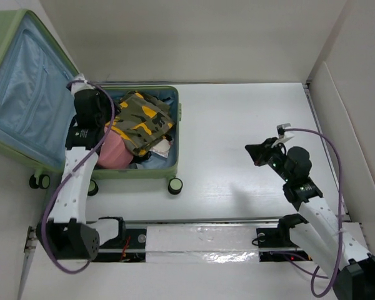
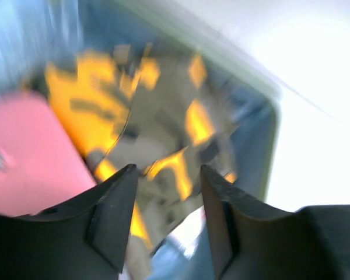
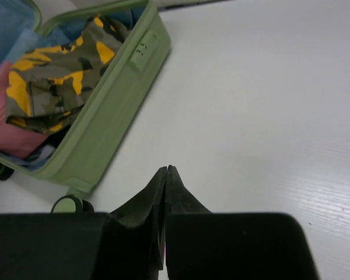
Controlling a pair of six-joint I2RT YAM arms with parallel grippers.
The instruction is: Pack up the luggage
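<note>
Overhead plus wrists (luggage (image 1: 144, 173) shared)

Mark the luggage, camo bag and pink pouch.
luggage (image 1: 25, 81): top external view, lining of open lid.
camo bag (image 1: 140, 122): top external view, middle of top.
pink pouch (image 1: 117, 153): top external view, exposed middle.

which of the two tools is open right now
The left tool: it gapes over the camouflage bag in the luggage, while the right tool is shut over the table.

Left pincer (image 2: 167, 172) and right pincer (image 3: 165, 170) are matte black wedges; behind each, a purple cable (image 1: 338, 169) loops along an arm (image 1: 72, 187) of white shells and black joints.
</note>
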